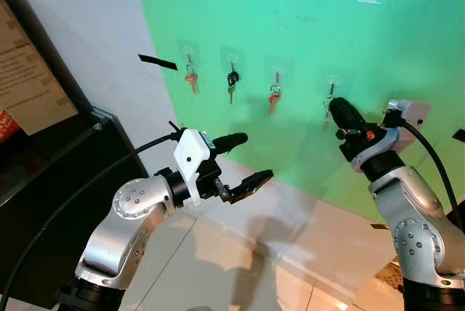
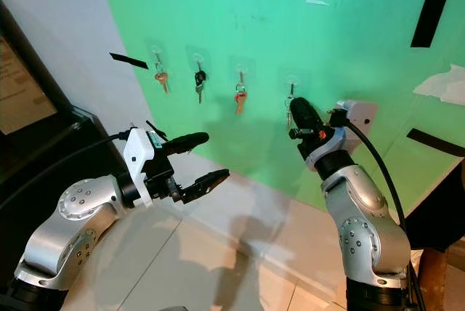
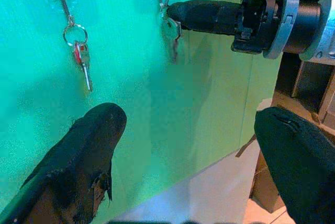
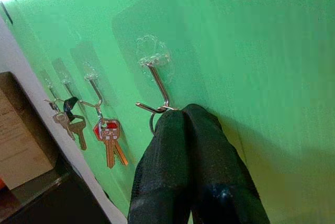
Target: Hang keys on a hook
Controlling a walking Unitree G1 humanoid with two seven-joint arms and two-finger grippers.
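on the green wall the right gripper, fingers pressed together on the key ring, had it at the hook; it should release only once the ring was seated.

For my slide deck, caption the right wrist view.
Right gripper shut on key ring at the rightmost hook on green board.

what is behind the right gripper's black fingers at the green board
Behind the shut right gripper is the clear stick-on wire hook on the green board, with a metal key ring looped over it. The keys themselves hang beside the fingertips.
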